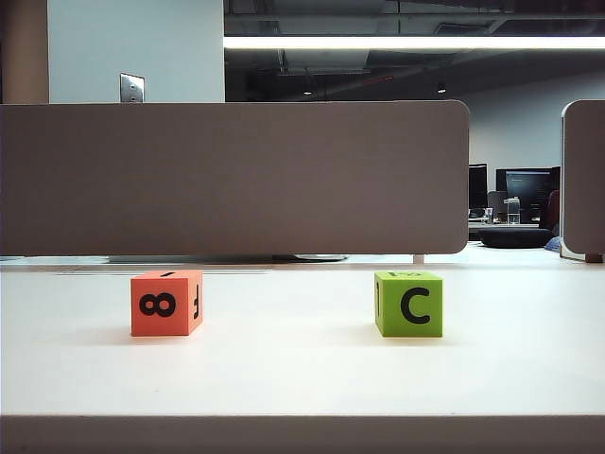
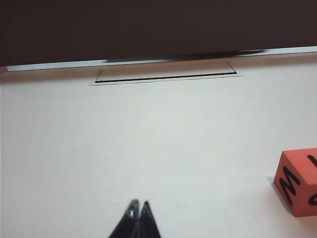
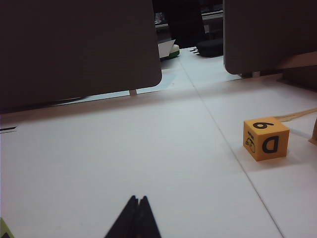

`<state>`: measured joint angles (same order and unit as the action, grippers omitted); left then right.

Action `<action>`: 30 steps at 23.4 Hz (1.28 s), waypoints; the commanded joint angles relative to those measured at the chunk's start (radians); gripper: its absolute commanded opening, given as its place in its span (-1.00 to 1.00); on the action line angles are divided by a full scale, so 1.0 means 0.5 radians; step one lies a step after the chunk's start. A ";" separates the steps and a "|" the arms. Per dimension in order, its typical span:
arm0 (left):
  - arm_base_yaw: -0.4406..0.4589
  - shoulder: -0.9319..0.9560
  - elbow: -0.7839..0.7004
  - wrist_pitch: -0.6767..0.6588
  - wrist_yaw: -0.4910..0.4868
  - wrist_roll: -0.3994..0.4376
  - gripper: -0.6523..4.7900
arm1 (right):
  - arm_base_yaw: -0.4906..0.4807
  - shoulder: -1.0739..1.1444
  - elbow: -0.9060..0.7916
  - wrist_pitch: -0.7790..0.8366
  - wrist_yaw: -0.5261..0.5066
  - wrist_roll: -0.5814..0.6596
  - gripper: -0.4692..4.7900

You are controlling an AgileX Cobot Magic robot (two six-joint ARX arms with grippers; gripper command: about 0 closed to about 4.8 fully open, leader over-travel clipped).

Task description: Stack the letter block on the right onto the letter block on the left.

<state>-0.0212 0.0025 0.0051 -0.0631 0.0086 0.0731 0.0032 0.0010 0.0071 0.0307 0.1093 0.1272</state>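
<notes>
The green letter block [image 1: 408, 304], marked C, stands on the white table at the right of the exterior view. The orange-red letter block [image 1: 166, 303] stands to its left, well apart from it. Neither arm shows in the exterior view. In the left wrist view my left gripper [image 2: 139, 204] is shut and empty over bare table, and the orange-red block [image 2: 299, 181] lies off to one side of it. My right gripper [image 3: 137, 199] is shut with nothing in it. Only a green corner [image 3: 4, 229] of the C block shows at the edge of the right wrist view.
A yellow block [image 3: 266, 138] marked D and 9 sits on the table beside a seam, away from the right gripper. A grey partition panel [image 1: 236, 178] runs along the table's back. A cable slot [image 2: 166, 76] lies in the table near it. The table's front edge [image 1: 302, 416] is close.
</notes>
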 commanded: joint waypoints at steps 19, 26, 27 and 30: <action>-0.001 0.002 0.519 -0.187 0.226 -0.270 -0.78 | 0.003 0.066 0.555 -0.174 -0.224 0.262 -0.83; 0.001 0.220 0.897 -0.323 0.256 -0.216 -0.78 | 0.005 0.397 1.070 -0.293 -0.227 0.263 -0.83; 0.001 0.278 0.944 -0.323 0.256 -0.207 -0.78 | 0.008 0.473 1.159 -0.306 -0.228 0.262 -0.83; 0.000 0.472 1.093 -0.306 0.361 -0.174 -0.78 | 0.012 0.675 1.374 -0.360 -0.243 0.262 -0.83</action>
<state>-0.0216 0.2047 0.5236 -0.2279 0.1448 -0.0364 0.0086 0.3023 0.6579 -0.1345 -0.0032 0.2543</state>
